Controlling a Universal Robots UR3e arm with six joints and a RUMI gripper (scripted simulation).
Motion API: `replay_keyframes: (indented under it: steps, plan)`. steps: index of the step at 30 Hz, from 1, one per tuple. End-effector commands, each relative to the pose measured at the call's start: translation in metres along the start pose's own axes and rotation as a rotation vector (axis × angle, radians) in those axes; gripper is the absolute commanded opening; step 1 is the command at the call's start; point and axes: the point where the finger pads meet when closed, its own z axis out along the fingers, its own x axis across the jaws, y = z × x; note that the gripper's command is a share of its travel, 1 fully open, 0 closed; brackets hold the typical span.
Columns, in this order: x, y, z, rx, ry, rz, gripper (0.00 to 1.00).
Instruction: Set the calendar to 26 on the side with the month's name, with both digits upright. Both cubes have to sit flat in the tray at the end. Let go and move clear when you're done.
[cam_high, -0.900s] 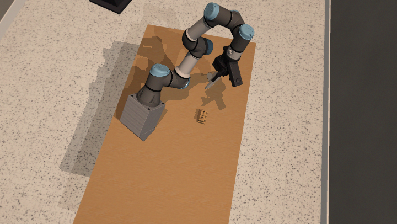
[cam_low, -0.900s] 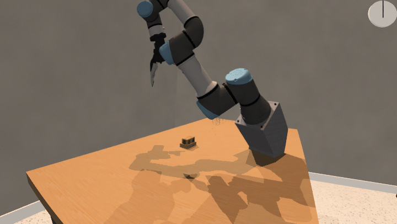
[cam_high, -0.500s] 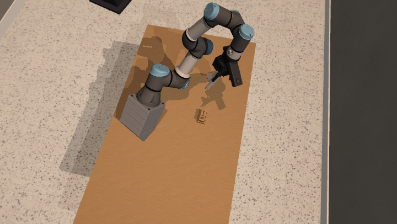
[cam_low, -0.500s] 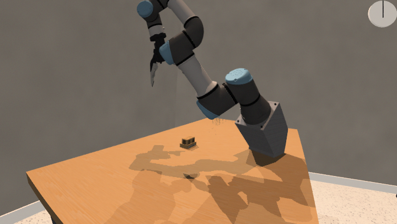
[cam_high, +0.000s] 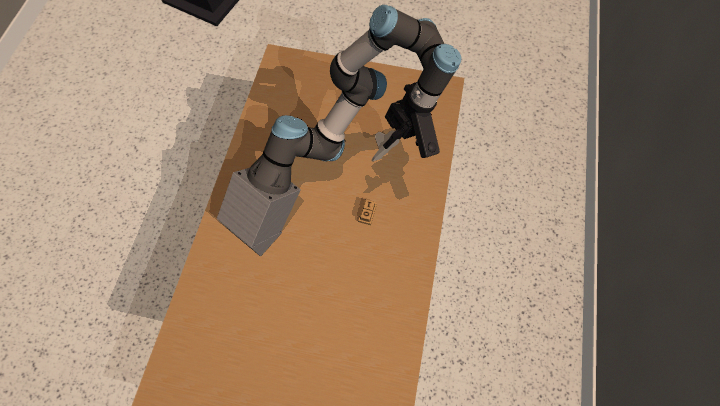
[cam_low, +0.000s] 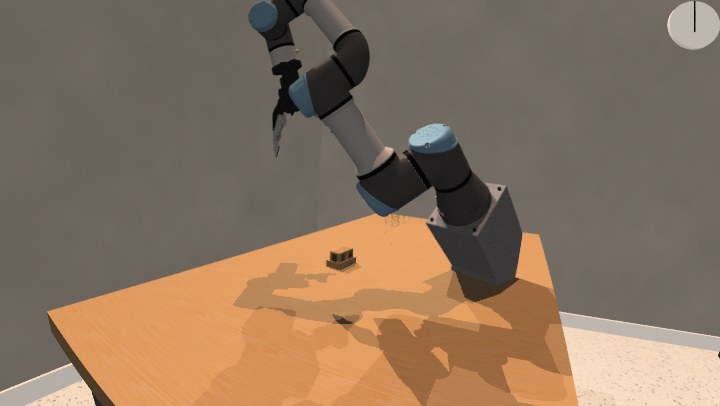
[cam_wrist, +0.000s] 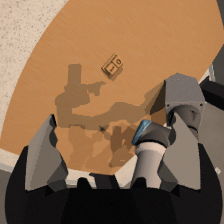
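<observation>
The wooden calendar tray (cam_high: 364, 222) (cam_low: 333, 263) is small and stands on the table. Two wooden cubes sit side by side in it. The cube with a 1 on top (cam_wrist: 111, 69) and the cube with a 0 on top (cam_wrist: 118, 61) show from above in the wrist view. Their side faces show dark marks in the exterior view, too small to read, and the month's name cannot be read. My gripper (cam_high: 377, 147) (cam_low: 276, 154) (cam_wrist: 112, 114) is open and empty, high above the table and well away from the tray, with the fingers pointing down.
The arm's grey base block (cam_high: 257, 211) (cam_low: 478, 242) (cam_wrist: 184, 91) stands on the wooden table (cam_high: 302, 312) (cam_low: 151, 322), near one long edge. Shadows of the arm fall across the table beside the tray. A black object (cam_high: 204, 9) stands beyond the table.
</observation>
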Motion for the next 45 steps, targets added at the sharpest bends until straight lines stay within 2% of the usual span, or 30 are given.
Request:
replay_keyframes:
  steps: [1,9,15,22,25,39,42,45]
  plan:
    - [0.001,-0.002,0.0,0.0,-0.004,0.026,1.0]
    - [0.004,-0.006,0.003,-0.003,-0.015,0.108,1.0]
    - [0.009,-0.014,0.008,-0.01,-0.033,0.25,1.0]
    - [0.018,-0.025,0.018,-0.026,-0.063,0.486,1.0]
    - [0.018,-0.025,0.019,-0.027,-0.063,0.488,1.0]
    - [0.036,-0.04,0.046,-0.079,-0.116,0.967,1.0]
    - [0.037,-0.04,0.047,-0.081,-0.117,0.978,1.0]
    - [0.042,-0.043,0.057,-0.101,-0.13,1.119,1.0]
